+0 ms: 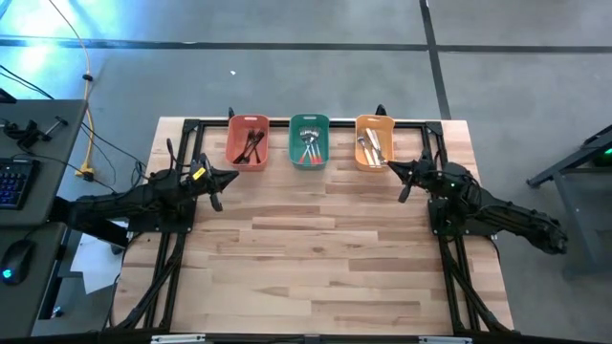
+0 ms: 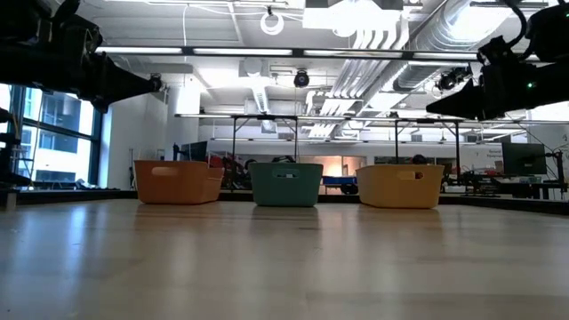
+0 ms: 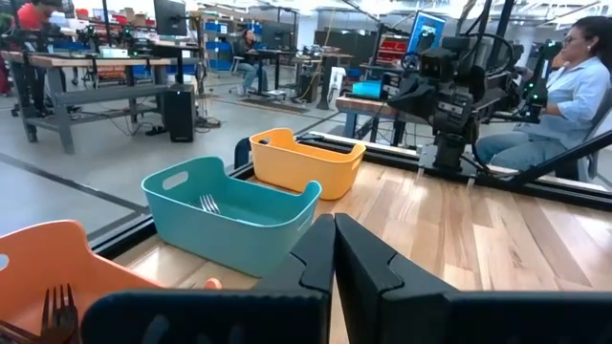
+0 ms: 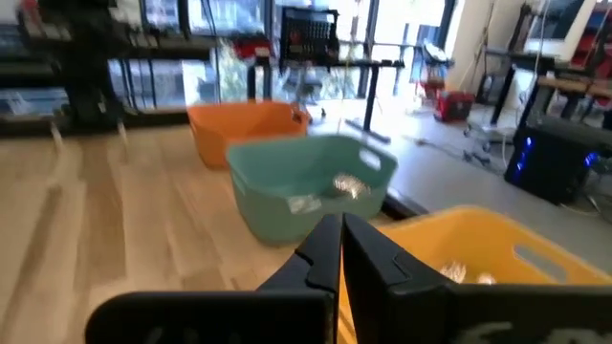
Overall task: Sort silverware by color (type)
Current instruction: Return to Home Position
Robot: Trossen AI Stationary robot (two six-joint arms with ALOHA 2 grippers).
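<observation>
- All the silverware (image 1: 251, 145) I can spot sits in the three bins along the far edge of the table (image 1: 316, 258). Dark handles are in the red bin (image 1: 230, 143). The green bin (image 1: 293, 143) and yellow bin (image 1: 375, 118) hold the rest, with red handles in the green and pale ones in the yellow. So a mis-sort in handle colour would show there and I could catch it from here.
- The left gripper (image 3: 335, 225) is clenched on nothing and hangs just in front of the red bin. The right gripper (image 4: 341, 229) is also pinched tight and empty, close by the yellow bin.
- My main worry is the pull-back. Both arms are near the bins, so a low or sideways swing could clip a wall and shove or tip a bin. Those look like light plastic, so I'd guess they slide easily.
- Some handles lean up against the bin walls. A finger passing low over a rim could catch one and flick it out.
- I'd lift first, then retract.
</observation>
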